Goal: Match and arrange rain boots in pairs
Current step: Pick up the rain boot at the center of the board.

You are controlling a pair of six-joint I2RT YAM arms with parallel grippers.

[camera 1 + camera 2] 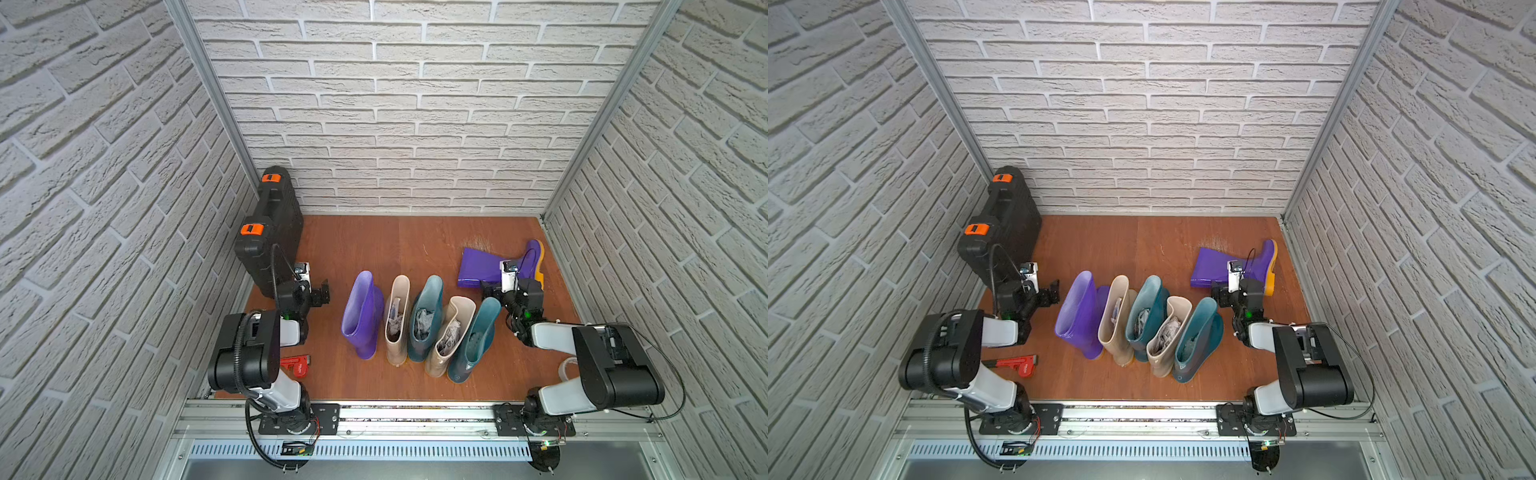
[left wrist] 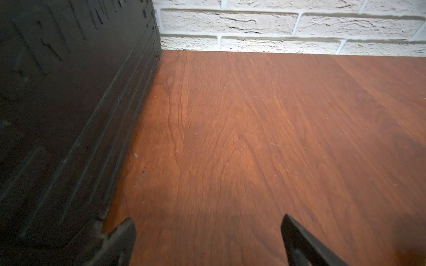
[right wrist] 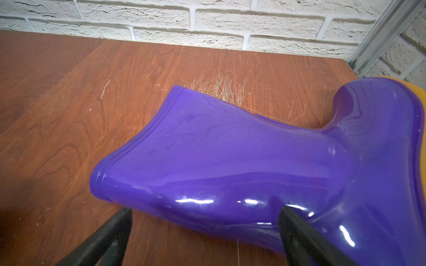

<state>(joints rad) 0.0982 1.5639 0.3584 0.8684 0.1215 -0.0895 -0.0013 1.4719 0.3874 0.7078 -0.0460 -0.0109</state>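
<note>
Five rain boots stand upright in a row mid-floor in both top views: purple (image 1: 361,316), beige (image 1: 397,320), teal (image 1: 426,320), beige (image 1: 451,336), teal (image 1: 476,340). Several are stuffed with paper. A second purple boot (image 1: 482,268) (image 3: 230,156) lies on its side at the back right, orange sole toward the right wall. My right gripper (image 1: 513,283) (image 3: 206,210) is open just in front of its shaft, one finger (image 3: 297,235) against the glossy side, nothing clamped. My left gripper (image 1: 306,286) (image 2: 208,218) is open over bare floor, left of the row.
A black hard case (image 1: 274,232) (image 2: 69,115) with orange latches stands against the left wall, right beside my left gripper. A red pipe wrench (image 1: 296,365) lies on the floor under the left arm. Brick walls enclose three sides; bare wooden floor (image 2: 253,115) lies behind the row.
</note>
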